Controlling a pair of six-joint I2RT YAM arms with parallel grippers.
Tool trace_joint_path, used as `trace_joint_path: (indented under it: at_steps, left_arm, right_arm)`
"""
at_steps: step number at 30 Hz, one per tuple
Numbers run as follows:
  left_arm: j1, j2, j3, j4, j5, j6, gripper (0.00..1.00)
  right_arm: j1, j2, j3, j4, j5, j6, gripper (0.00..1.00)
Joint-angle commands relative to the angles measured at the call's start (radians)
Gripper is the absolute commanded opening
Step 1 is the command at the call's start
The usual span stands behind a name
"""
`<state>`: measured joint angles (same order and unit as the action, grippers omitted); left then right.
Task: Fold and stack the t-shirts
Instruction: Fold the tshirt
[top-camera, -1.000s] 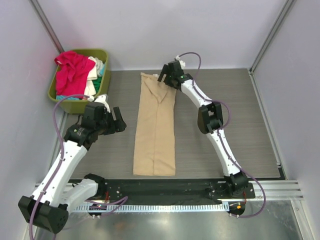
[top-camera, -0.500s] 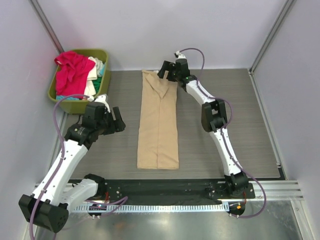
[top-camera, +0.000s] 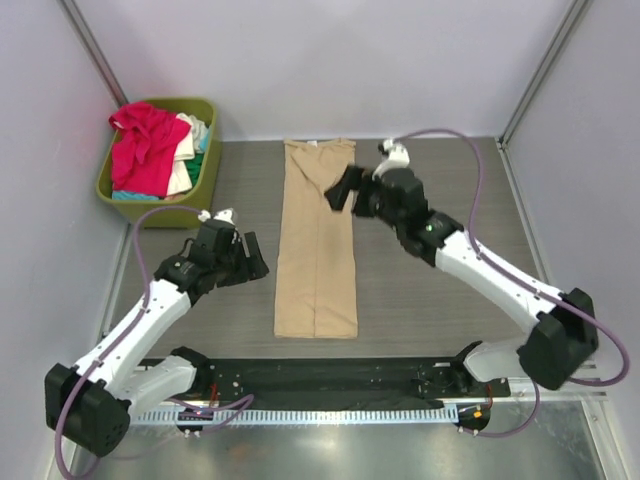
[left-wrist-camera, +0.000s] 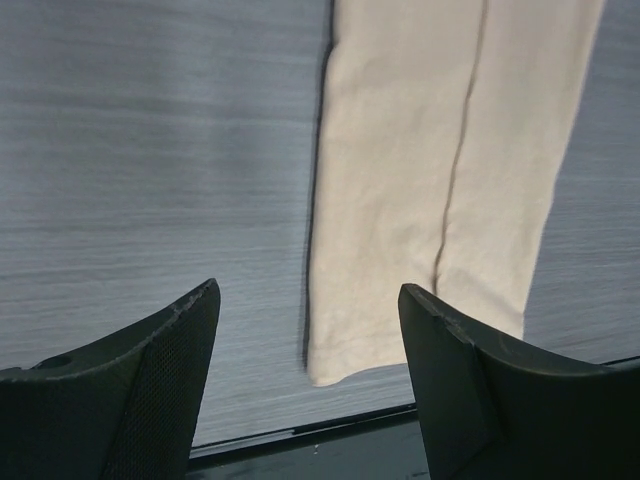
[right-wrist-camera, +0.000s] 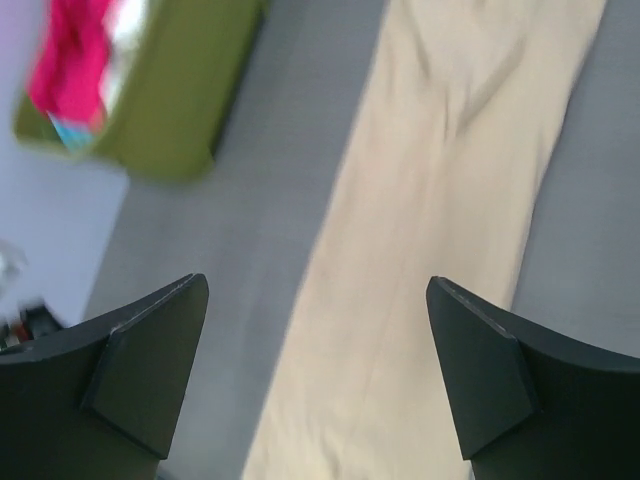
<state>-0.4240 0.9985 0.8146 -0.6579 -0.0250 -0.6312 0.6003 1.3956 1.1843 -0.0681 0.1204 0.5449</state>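
Note:
A tan t-shirt (top-camera: 317, 245), folded into a long narrow strip, lies flat down the middle of the table; it also shows in the left wrist view (left-wrist-camera: 440, 170) and the right wrist view (right-wrist-camera: 450, 220). My right gripper (top-camera: 343, 190) is open and empty, held above the strip's far right part. My left gripper (top-camera: 252, 255) is open and empty, left of the strip and apart from it. A pink-red shirt (top-camera: 140, 140), a cream-white one (top-camera: 183, 165) and a teal one (top-camera: 205, 140) lie heaped in the basket.
An olive-green plastic basket (top-camera: 205, 108) stands at the far left corner, also in the right wrist view (right-wrist-camera: 185, 90). White walls close the sides and back. A black rail (top-camera: 330, 375) runs along the near table edge.
My right gripper let go of the shirt's far end and drew back toward the near right. The shirt's collar end now lies flat. My left arm shifted slightly nearer and right.

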Motion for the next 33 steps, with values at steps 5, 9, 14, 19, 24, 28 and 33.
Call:
trace_joint_path:
  at_steps: [5,9,14,19,24,28,33]
  left_arm:
    - [-0.041,-0.037,-0.173,0.152,0.011,-0.124,0.72]
    - [-0.044,-0.052,-0.274,0.225,0.065,-0.146,0.70]
    - [-0.079,-0.096,-0.341,0.265,0.097,-0.200,0.66]
    - [-0.127,-0.138,-0.394,0.264,0.099,-0.248,0.64]
    - [-0.170,-0.162,-0.448,0.287,0.106,-0.282,0.60]
    - [-0.203,-0.173,-0.491,0.328,0.128,-0.308,0.58]
    - [-0.234,-0.176,-0.511,0.339,0.129,-0.320,0.56]
  right_arm:
    - [0.191,-0.194,-0.549,-0.101,-0.002,0.294,0.93]
    - [0.294,-0.243,-0.627,-0.139,0.030,0.377,0.90]
    - [0.361,-0.274,-0.710,-0.102,0.041,0.464,0.85]
    - [0.473,-0.228,-0.724,-0.131,0.076,0.564,0.77]
    - [0.515,-0.207,-0.765,-0.092,0.084,0.619,0.61]
    - [0.521,-0.185,-0.764,-0.087,0.088,0.624,0.49]
    - [0.521,-0.185,-0.773,-0.088,0.107,0.625,0.38]
